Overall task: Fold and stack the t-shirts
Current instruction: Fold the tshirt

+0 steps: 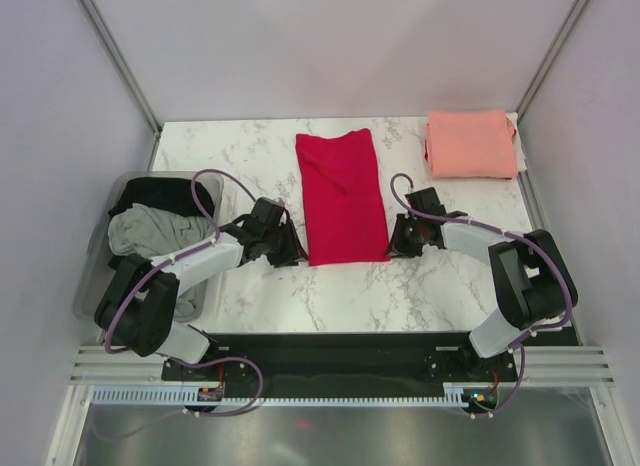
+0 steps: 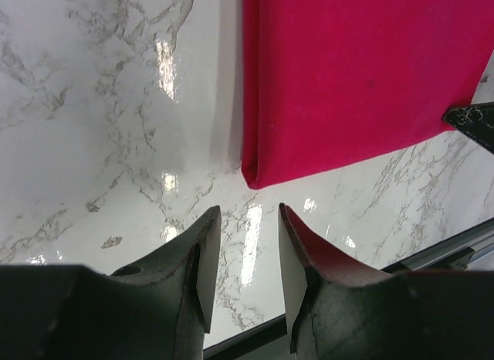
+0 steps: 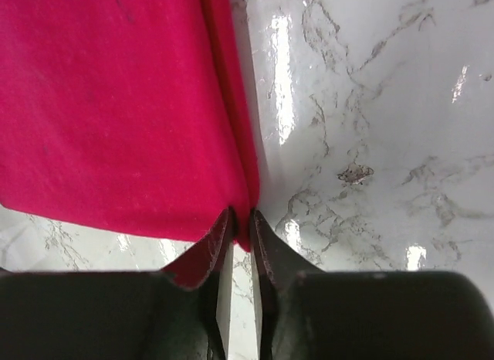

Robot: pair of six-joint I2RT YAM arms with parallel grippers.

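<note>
Where the overhead view looked down on the white marble-patterned tabletop (image 1: 440,286), we saw the crimson red cloth t-shirt (image 1: 342,196) lying at its centre. It was folded into a long narrow strip that ran from 12 o'clock to 6 o'clock. At the strip's 5 o'clock corner the right gripper (image 1: 397,242) met the cloth. In its wrist view the jaws were pressed nearly together, pinching the doubled edge of the red shirt at that corner. The left gripper (image 1: 291,252) sat low at the strip's 7 o'clock corner. In its wrist view we found the jaws spread and empty, their tips just short of the folded corner and not touching it, with bare marble between them. Toward 2 o'clock from the red strip lay the salmon pink cloth t-shirt (image 1: 470,143), folded into a squarish pad near the tabletop's far right corner, well apart from both arms. At 9 o'clock, by the left edge, stood the clear plastic bin (image 1: 98,248). It held the crumpled grey cloth t-shirt (image 1: 148,232), with the black cloth t-shirt (image 1: 160,193) bunched beside it at the bin's 12 o'clock end.
</note>
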